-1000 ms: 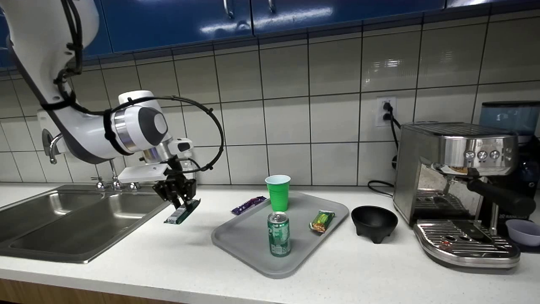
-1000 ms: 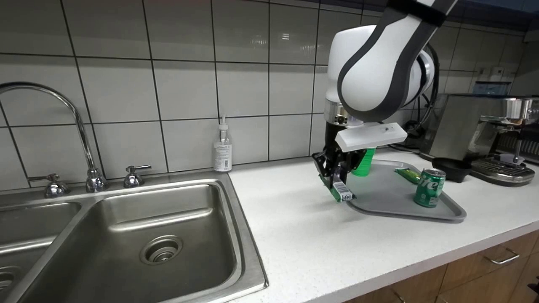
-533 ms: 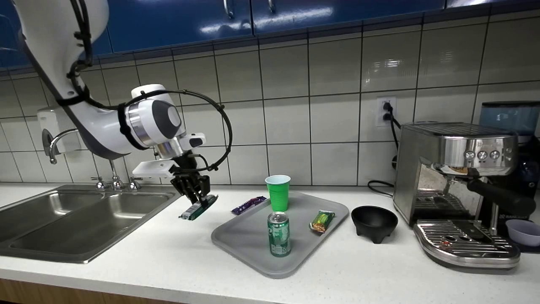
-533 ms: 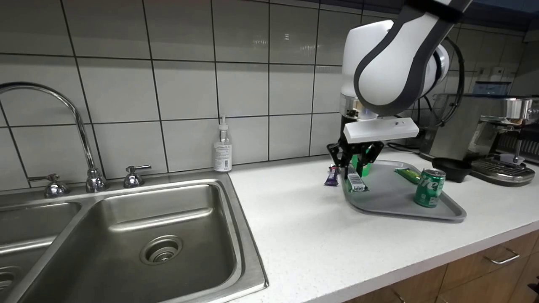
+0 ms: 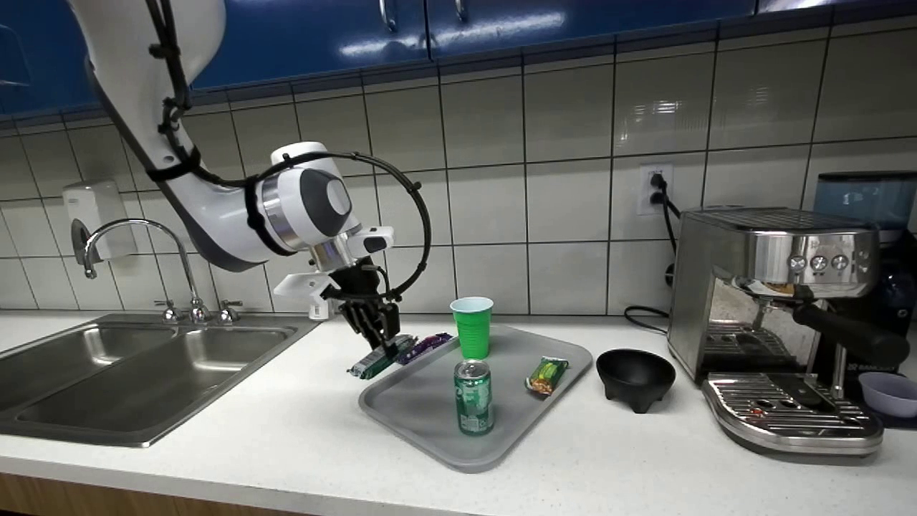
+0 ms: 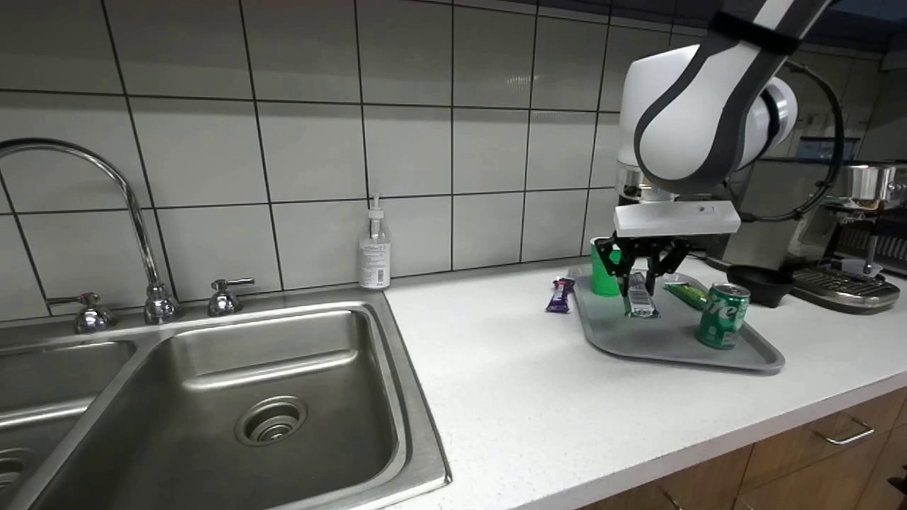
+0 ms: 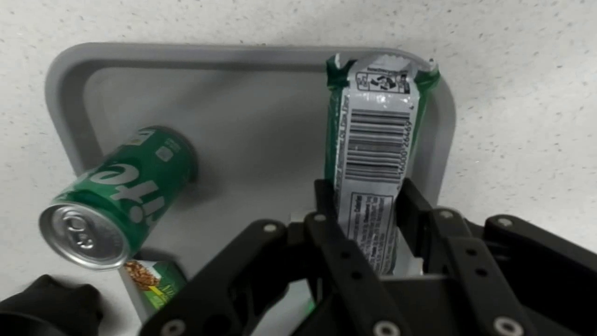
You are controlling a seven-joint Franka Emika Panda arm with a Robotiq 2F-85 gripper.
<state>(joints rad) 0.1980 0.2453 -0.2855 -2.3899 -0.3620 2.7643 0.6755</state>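
Observation:
My gripper [image 7: 366, 196] is shut on a green-and-silver wrapped bar [image 7: 378, 135], its barcode side facing the wrist camera. The fingers press on the bar's long sides, and its near end is partly hidden by them. In the wrist view the bar overlaps one corner of the grey tray [image 7: 233, 112]. An exterior view has the bar [image 5: 372, 363] just off the tray's edge, raised above the counter and beside a purple wrapped bar [image 5: 430, 345]. On the tray stand a green cup [image 5: 473, 330] and a green soda can [image 5: 473, 398]; a second green bar [image 5: 548, 375] lies there too.
A black footed bowl [image 5: 636, 376] is beside the tray, with a steel espresso machine [image 5: 774, 251] beyond it. The double sink [image 6: 283, 361] with its tall faucet lies on the opposite side. A soap bottle [image 6: 375, 251] stands by the tiled wall.
The arm has carried the held bar away from the sink side to the tray, close to the purple bar. The grip has stayed the same. Items on the tray have not moved.

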